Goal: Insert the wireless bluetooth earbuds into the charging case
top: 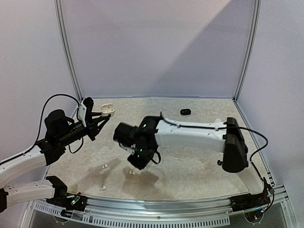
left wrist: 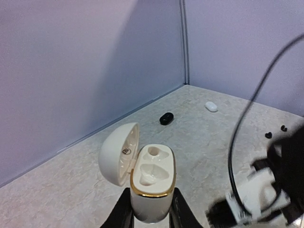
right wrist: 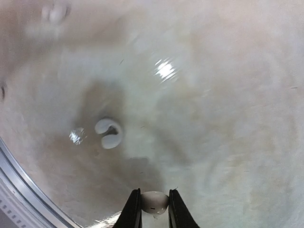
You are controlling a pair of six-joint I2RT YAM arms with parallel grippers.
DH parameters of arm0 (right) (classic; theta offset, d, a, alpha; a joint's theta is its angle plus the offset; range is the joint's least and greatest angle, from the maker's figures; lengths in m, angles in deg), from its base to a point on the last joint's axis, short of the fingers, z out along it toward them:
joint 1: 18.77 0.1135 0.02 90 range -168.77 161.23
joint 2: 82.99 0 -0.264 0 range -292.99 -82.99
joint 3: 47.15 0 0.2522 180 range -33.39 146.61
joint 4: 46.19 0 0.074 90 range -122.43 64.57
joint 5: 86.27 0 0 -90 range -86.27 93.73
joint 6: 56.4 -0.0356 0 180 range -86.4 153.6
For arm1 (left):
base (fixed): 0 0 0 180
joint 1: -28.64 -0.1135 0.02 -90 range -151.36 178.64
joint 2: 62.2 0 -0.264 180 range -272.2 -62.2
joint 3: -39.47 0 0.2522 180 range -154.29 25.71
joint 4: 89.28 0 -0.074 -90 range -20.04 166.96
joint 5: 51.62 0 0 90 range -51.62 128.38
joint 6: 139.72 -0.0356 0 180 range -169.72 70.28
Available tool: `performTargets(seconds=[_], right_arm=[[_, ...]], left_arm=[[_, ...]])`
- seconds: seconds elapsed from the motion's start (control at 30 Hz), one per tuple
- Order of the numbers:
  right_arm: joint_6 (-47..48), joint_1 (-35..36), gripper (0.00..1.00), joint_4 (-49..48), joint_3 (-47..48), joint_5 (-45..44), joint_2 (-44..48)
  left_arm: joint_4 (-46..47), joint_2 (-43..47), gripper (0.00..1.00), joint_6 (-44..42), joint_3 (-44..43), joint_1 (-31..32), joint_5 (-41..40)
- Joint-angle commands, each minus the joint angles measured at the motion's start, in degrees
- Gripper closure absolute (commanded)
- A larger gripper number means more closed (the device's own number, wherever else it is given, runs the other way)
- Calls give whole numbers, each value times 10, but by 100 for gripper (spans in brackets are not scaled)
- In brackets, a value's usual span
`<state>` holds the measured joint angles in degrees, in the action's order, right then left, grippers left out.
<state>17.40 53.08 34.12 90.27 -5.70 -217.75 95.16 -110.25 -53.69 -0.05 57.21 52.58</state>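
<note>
1. Right wrist view: the right end effector [right wrist: 154, 198] is pinched nearly closed on a white earbud [right wrist: 154, 204]. The top view hides this grip beneath the arm.
2. A second white earbud [right wrist: 109, 133] lies on the table [right wrist: 228, 118] at 10 o'clock from it.
3. Left wrist view: the left end effector [left wrist: 152, 202] clamps the charging case [left wrist: 151, 173], its lid swung open toward 9 o'clock.
4. Only this view shows two black earbuds [left wrist: 268, 135] at 2 o'clock, with a black case [left wrist: 166, 118] and a white case [left wrist: 211, 106] farther off.

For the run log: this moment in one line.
left gripper: shut on open white case | right gripper: shut on white earbud | loose earbud: on table
</note>
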Motion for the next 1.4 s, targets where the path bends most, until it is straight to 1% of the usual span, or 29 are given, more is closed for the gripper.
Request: performTargets(seconds=[0.0, 0.13, 0.27, 0.37, 0.53, 0.7, 0.87, 1.37], right_arm=[[1, -24, 100, -172, -44, -97, 167], [41, -25, 100, -382, -142, -151, 277], [97, -25, 100, -584, -216, -146, 326], [122, -25, 100, -654, -223, -110, 324], [145, -25, 100, -703, -220, -63, 304], [153, -24, 100, -724, -227, -56, 297], [156, -25, 100, -720, -242, -66, 296], [156, -25, 100, -694, -252, -87, 282]], left_arm=[[53, -19, 100, 18, -14, -2, 102], [95, -42, 100, 21, -21, 8, 132], [122, -60, 100, 25, -35, 22, 140], [131, -68, 100, 37, -49, 28, 141], [144, -76, 100, 79, -69, 32, 146], [160, -79, 100, 108, -76, 33, 145], [164, -81, 100, 108, -80, 33, 131], [175, -88, 100, 107, -84, 35, 143]])
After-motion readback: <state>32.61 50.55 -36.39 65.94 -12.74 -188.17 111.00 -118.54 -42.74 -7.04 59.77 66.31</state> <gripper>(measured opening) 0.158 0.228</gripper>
